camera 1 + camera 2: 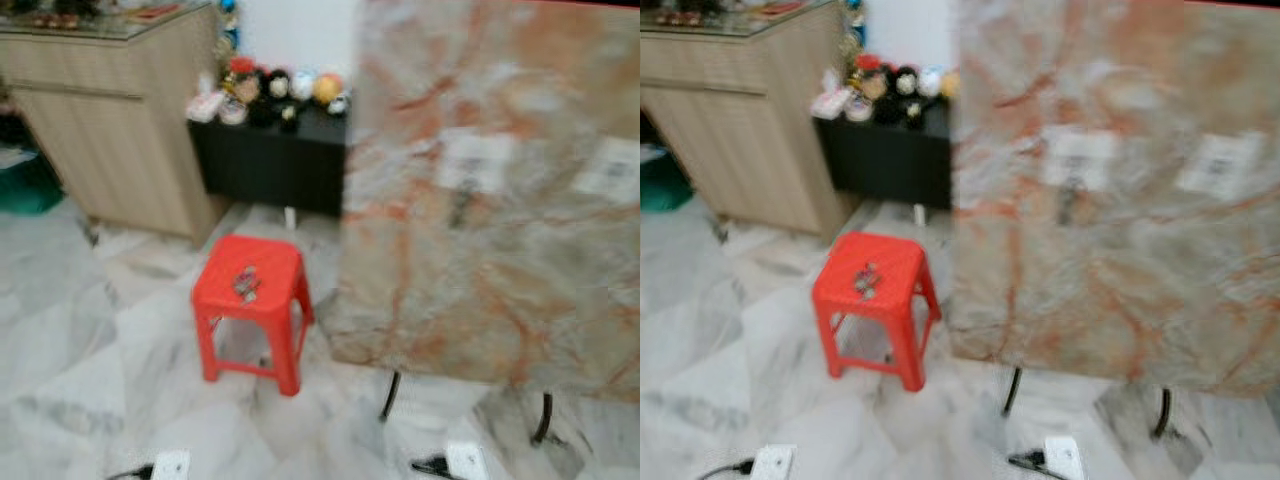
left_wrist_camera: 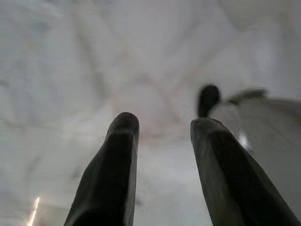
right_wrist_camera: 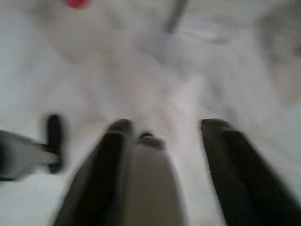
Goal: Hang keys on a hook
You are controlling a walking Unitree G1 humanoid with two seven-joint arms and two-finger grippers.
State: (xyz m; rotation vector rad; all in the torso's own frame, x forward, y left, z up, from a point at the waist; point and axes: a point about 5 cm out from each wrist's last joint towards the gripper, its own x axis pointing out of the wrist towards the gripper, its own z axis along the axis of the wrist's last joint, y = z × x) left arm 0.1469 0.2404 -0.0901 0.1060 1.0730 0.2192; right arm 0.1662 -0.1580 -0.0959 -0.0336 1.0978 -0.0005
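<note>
While the keys [image 1: 246,283] lay on the red stool [image 1: 268,300] beside the marble board [image 1: 500,190], where a hook [image 1: 459,207] hung blurred, both arms dangled over the floor [image 1: 70,350]: left gripper [image 2: 162,125] fingers apart, right gripper [image 3: 162,125] fingers apart, each holding nothing.

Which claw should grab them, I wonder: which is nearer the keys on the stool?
Probably left: the keys lie on the red stool, left of centre ahead. The left claw and right claw both hang over the floor, short of it.
</note>
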